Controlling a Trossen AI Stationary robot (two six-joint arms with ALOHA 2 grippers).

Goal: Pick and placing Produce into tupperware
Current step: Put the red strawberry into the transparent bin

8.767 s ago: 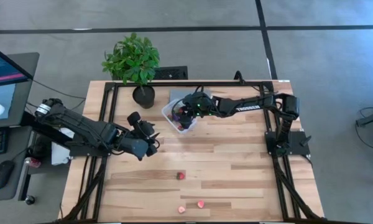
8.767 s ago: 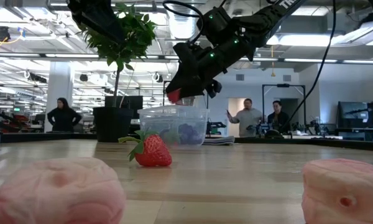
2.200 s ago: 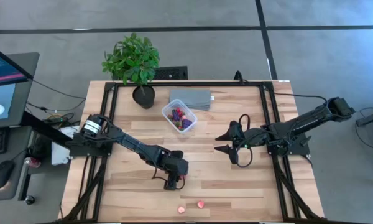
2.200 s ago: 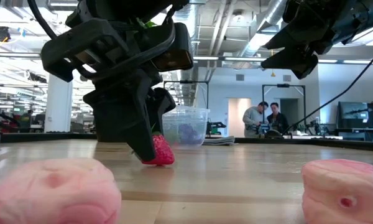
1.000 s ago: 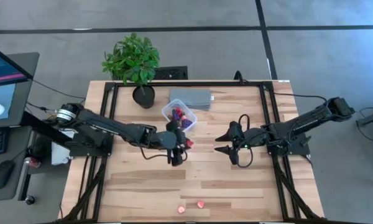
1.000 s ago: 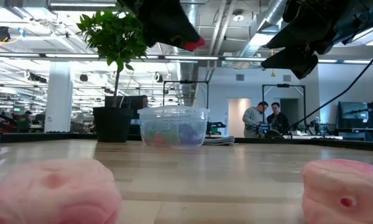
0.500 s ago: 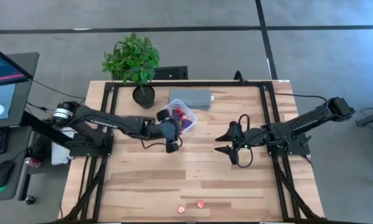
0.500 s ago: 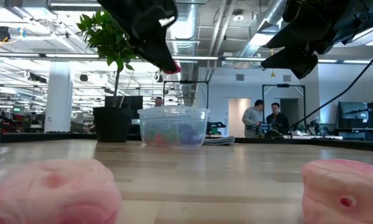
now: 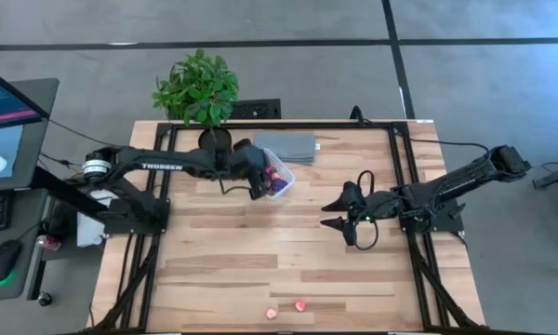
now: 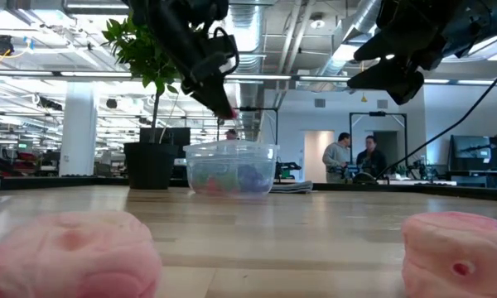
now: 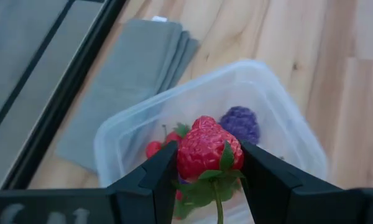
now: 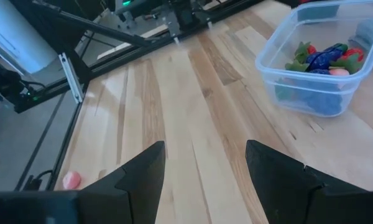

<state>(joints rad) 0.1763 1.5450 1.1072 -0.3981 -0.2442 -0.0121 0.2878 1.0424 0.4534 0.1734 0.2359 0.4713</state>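
My left gripper (image 9: 259, 182) hangs over the near-left rim of the clear tupperware (image 9: 277, 174), shut on a red toy strawberry (image 11: 208, 149). The tupperware (image 11: 261, 93) stands on the table at its far middle and holds several fruit pieces, red ones and a purple one (image 11: 239, 122). In the low view the gripper (image 10: 225, 110) is above the tupperware (image 10: 232, 168). My right gripper (image 9: 339, 216) waits open above the table's right middle. Two pale pink pieces (image 9: 299, 304) (image 9: 272, 314) lie near the table's near edge. My left gripper pinches the red strawberry at its two sides (image 11: 186, 157), one finger on each side, the green leaves and stem (image 11: 216, 186) toward the wrist. It comes from above, slanting down. The strawberry is lifted clear, over the tupperware.
A flat grey slab (image 9: 286, 145) lies just beyond the tupperware, and a potted plant (image 9: 201, 93) stands at the far left. Bare wood stretches across the middle and near part. People stand in the room beyond the table (image 10: 345, 157).
My left gripper has picked the strawberry up from the table and carried it toward the far edge, and now hangs over the tupperware, still shut on it. My right arm has moved from over the tupperware to above the table's right middle.
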